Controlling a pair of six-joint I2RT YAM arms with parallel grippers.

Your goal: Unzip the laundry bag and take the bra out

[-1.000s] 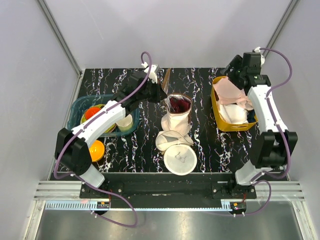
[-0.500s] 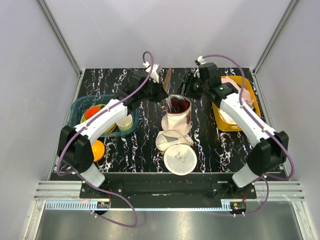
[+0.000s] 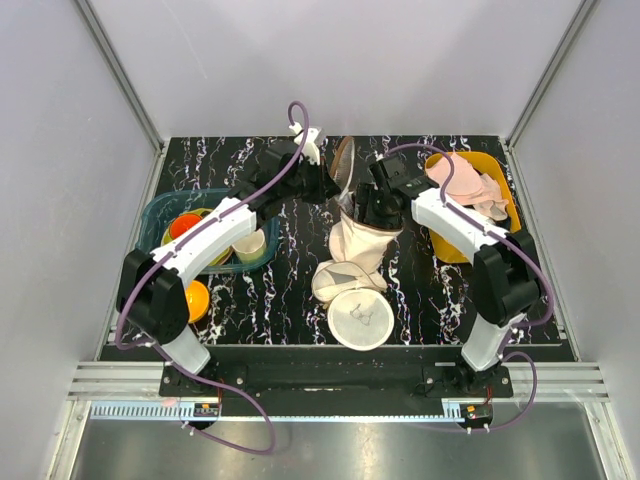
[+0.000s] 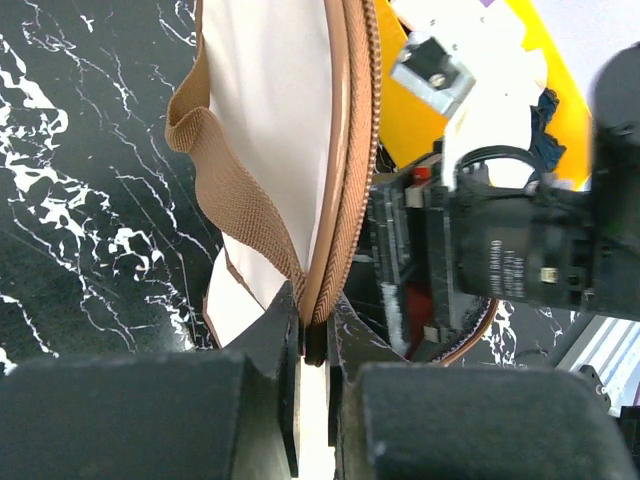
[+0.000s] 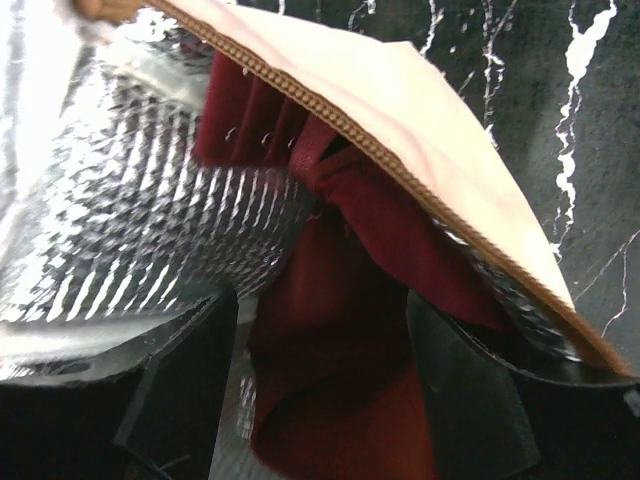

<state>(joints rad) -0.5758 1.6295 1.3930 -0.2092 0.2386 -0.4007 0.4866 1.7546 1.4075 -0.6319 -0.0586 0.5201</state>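
Pulling the bra out is the step in hand, since the zip already stands open. Your left gripper (image 4: 312, 335) is clamped on the brown zipper band (image 4: 352, 150) of the laundry bag (image 3: 358, 240), holding its mouth up at the middle of the table. Your right gripper (image 5: 322, 395) is inside that mouth, jaws apart on either side of the dark red bra (image 5: 350, 250) lying in the bag. Next, close on a thick fold, not the mesh lining (image 5: 150, 230), then draw it out rightward.
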